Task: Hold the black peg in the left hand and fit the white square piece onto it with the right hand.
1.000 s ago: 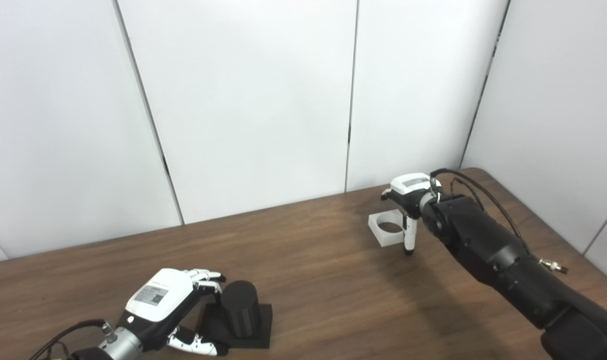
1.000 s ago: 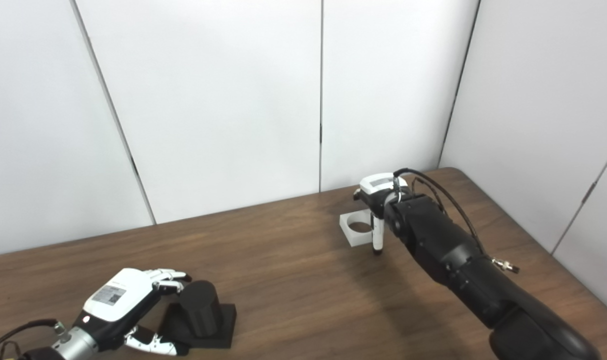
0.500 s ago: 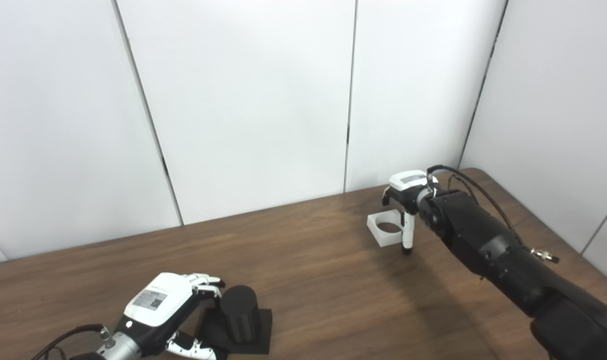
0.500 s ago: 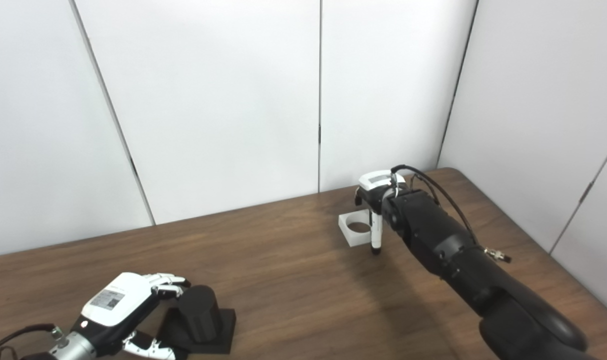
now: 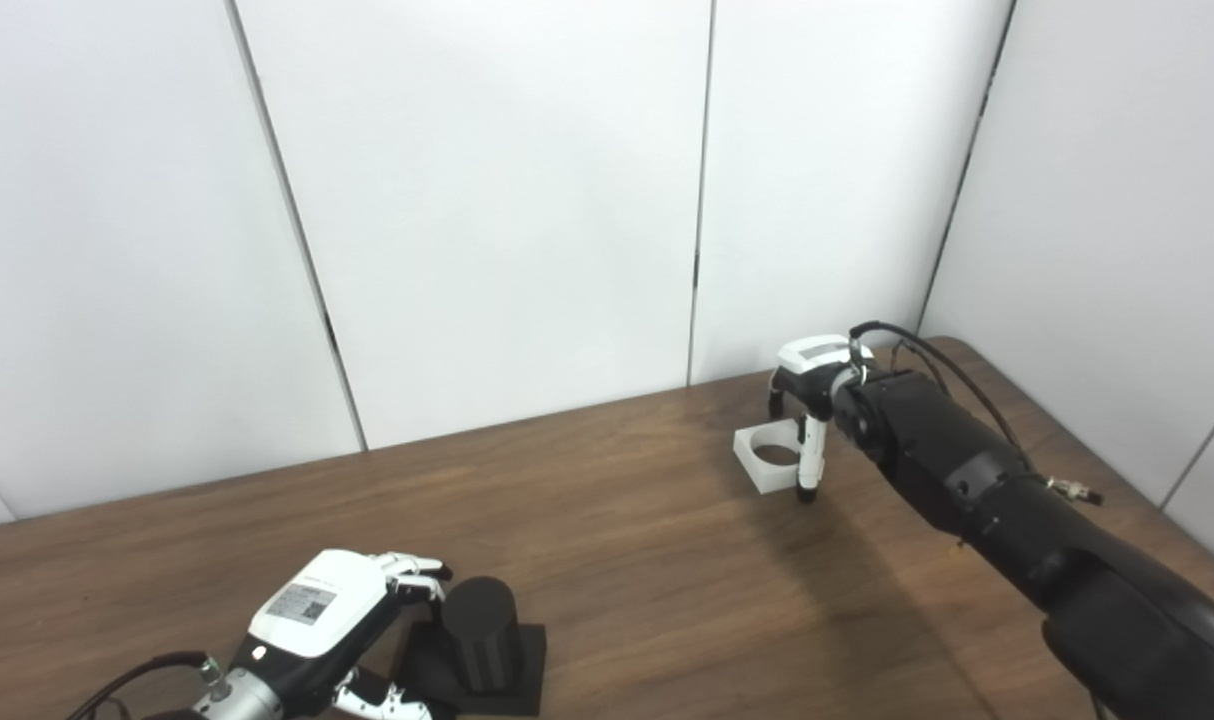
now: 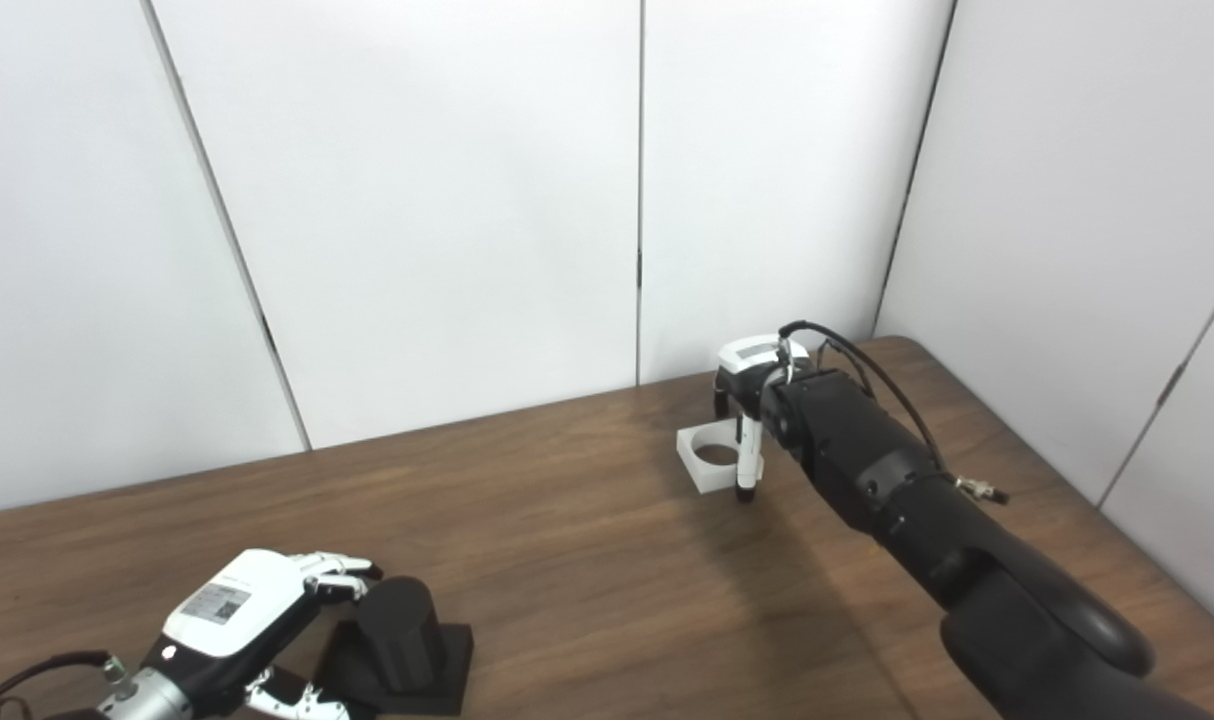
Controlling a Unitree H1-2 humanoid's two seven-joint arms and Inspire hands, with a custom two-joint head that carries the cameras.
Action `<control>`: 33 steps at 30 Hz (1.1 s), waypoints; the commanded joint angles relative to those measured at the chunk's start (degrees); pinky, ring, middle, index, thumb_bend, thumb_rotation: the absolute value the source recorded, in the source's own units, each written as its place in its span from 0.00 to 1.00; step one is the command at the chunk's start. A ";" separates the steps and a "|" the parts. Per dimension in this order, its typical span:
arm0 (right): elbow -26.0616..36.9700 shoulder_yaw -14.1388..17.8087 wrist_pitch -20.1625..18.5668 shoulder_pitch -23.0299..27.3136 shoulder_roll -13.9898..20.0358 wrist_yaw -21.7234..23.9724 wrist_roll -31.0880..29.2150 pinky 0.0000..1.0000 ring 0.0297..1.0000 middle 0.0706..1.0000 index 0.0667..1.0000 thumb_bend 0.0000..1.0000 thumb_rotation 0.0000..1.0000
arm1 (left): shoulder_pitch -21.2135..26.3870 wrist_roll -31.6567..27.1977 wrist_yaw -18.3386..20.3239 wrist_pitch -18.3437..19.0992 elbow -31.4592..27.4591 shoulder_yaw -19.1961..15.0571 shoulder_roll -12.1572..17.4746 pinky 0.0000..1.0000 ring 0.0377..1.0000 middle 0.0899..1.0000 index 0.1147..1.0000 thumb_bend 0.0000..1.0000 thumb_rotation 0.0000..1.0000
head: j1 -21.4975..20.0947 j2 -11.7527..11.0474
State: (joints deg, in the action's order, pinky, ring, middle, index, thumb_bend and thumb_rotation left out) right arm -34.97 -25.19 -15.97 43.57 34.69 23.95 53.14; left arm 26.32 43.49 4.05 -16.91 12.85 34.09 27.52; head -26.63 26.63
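The black peg (image 5: 479,630), a short cylinder on a square black base, stands on the table at the near left. My left hand (image 5: 332,620) is beside it on its left. The fingers are spread near the peg's top and the thumb is low by the base, not closed on it. The white square piece (image 5: 765,458) with a round hole lies flat at the far right. My right hand (image 5: 805,385) hovers over it. One finger (image 5: 810,462) points down at its near right corner and the others sit at its far side. The piece rests on the table.
The brown wooden table (image 5: 647,560) is backed by white wall panels. Its right edge runs close behind my right arm (image 5: 977,480), which reaches in from the lower right. A cable loops over the right wrist.
My right hand has shifted slightly left and farther back, bringing its downward finger against the white piece's corner. My left hand has sunk a little toward the bottom edge. The peg has moved a little the same way, and the piece stays put.
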 commanded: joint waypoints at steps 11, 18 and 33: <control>-0.59 0.15 -1.41 -0.29 -0.74 -0.14 -3.68 0.79 0.82 0.74 0.45 0.53 0.15 | -3.28 2.91 5.81 -0.26 1.08 2.27 1.59 0.74 0.81 0.80 0.42 0.52 0.06 | 0.26 0.50; 0.38 0.30 0.40 -0.70 -0.11 -1.20 -5.60 0.79 0.81 0.72 0.45 0.52 0.14 | -3.27 2.65 6.33 -0.03 0.97 2.22 1.56 0.74 0.81 0.80 0.42 0.52 0.06 | 0.57 0.89; 4.40 2.34 3.92 -2.70 0.89 -3.51 -9.46 0.83 0.85 0.75 0.45 0.52 0.13 | -2.99 2.77 6.84 -0.10 0.62 2.12 1.69 0.73 0.82 0.80 0.42 0.52 0.06 | 1.17 1.63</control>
State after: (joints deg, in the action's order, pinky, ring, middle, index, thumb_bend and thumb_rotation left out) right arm -31.52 -22.75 -12.93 40.90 35.04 20.77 44.01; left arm 26.27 43.44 5.49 -16.43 12.02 33.82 27.48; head -25.40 28.21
